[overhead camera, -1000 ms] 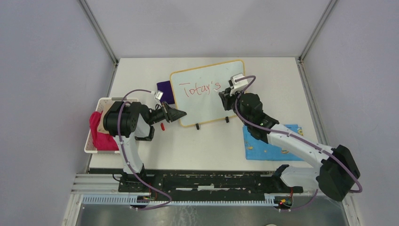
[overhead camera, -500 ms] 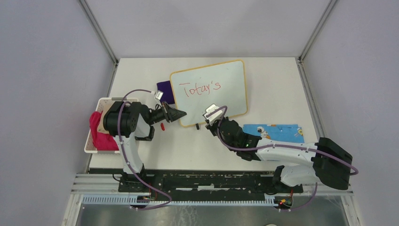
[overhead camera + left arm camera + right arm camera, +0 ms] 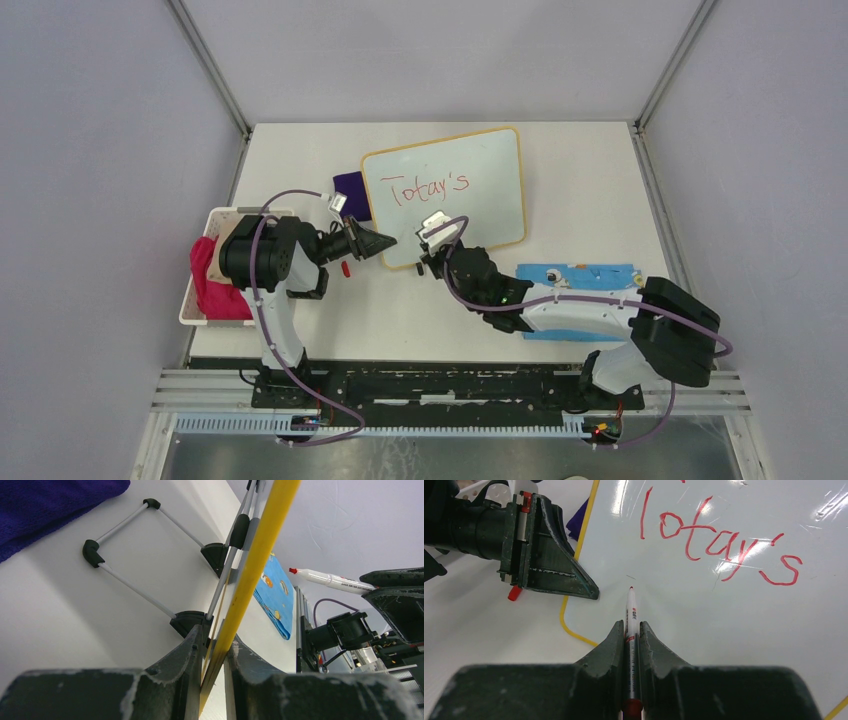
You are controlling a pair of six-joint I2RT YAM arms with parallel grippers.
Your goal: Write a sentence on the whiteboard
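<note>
The whiteboard [image 3: 485, 215] stands tilted on the table, propped on its wire stand [image 3: 131, 587]. My left gripper [image 3: 387, 243] is shut on the lower left edge of its yellow frame [image 3: 250, 575], which runs between the jaws of that gripper [image 3: 215, 647]. Of the sentence [image 3: 428, 187], one red line reading "Totay's" [image 3: 719, 542] shows on the board. My right gripper [image 3: 430, 258] is shut on a red-tipped white marker [image 3: 630, 615]. The tip sits at or just above the board's lower left area, below the "T"; I cannot tell if it touches. The marker [image 3: 330, 580] also shows in the left wrist view.
A purple cloth [image 3: 348, 188] lies behind the board's left edge. A white basket [image 3: 195, 300] with a pink cloth stands at the left. A blue patterned cloth [image 3: 585, 275] lies under the right arm. A small red cap [image 3: 346, 268] lies below the left gripper.
My right arm swung from the end of "Totay's" down and left to the board's lower left, close to the left gripper. The left arm and the board have not moved.
</note>
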